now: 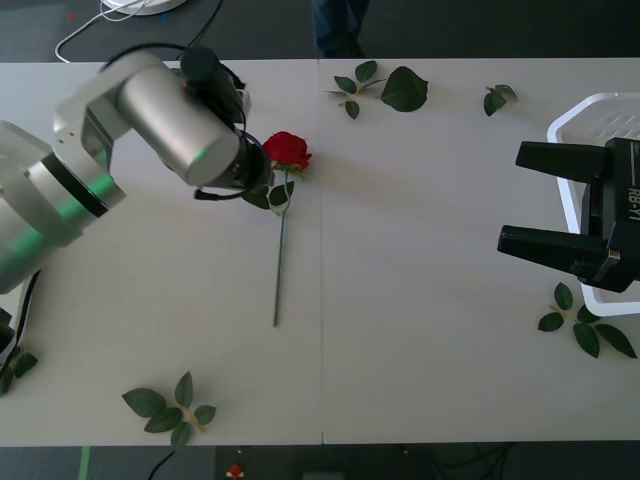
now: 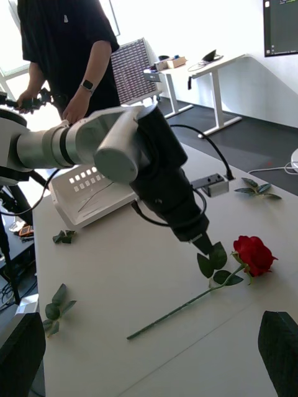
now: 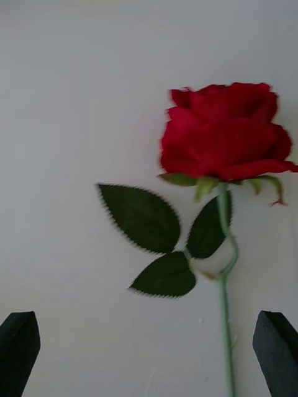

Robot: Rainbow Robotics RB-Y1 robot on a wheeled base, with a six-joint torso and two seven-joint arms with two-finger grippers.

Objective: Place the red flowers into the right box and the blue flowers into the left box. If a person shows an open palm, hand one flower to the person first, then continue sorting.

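Note:
One red flower [image 1: 287, 150] lies on the white table, head toward the far edge, stem [image 1: 279, 260] running toward me. My left gripper [image 3: 149, 363] hovers open just above it, and the stem [image 3: 226, 322] passes between its black fingers, close to one of them. The rose head [image 3: 223, 133] lies ahead of the fingertips. From the right wrist view, the left gripper [image 2: 202, 243] points down beside the rose [image 2: 254, 254]. My right gripper [image 1: 512, 198] waits open by the right box [image 1: 590, 112]. The left box [image 2: 81, 192] lies beyond the left arm. Blue flowers are out of view.
Loose leaf sprigs lie at the far middle [image 1: 385, 88], far right [image 1: 497, 97], near right [image 1: 585, 325] and near left [image 1: 168, 408]. A person [image 2: 68, 56] stands past the table's far edge, hands in front of the body.

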